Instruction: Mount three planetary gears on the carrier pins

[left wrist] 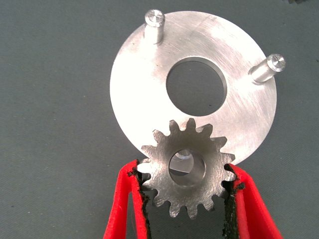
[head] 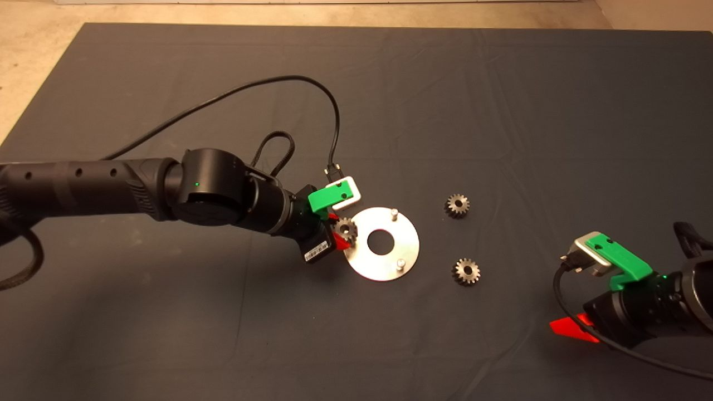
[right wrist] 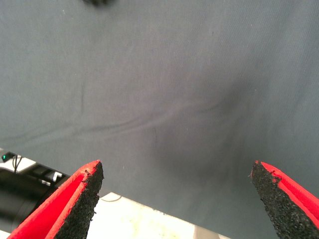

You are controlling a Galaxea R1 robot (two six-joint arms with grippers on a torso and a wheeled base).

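Note:
My left gripper [head: 340, 230] is shut on one planetary gear [left wrist: 164, 172], its two fingers pressing opposite teeth. It holds the gear flat over the left edge of the shiny carrier disc [head: 384, 268]. Through the gear's bore the tip of a carrier pin [left wrist: 183, 158] shows; whether the gear is seated I cannot tell. Two bare pins [head: 394, 212] [head: 400, 263] stand on the disc's right side. Two loose gears [head: 457, 205] [head: 467, 271] lie on the mat right of the disc. My right gripper [head: 574, 328] waits open at the lower right.
A black cable [head: 234, 97] loops over the mat behind the left arm. The dark mat [head: 501, 111] reaches to the pale floor at the far and left edges. The right wrist view shows mat and some pale floor between its fingers [right wrist: 84, 196].

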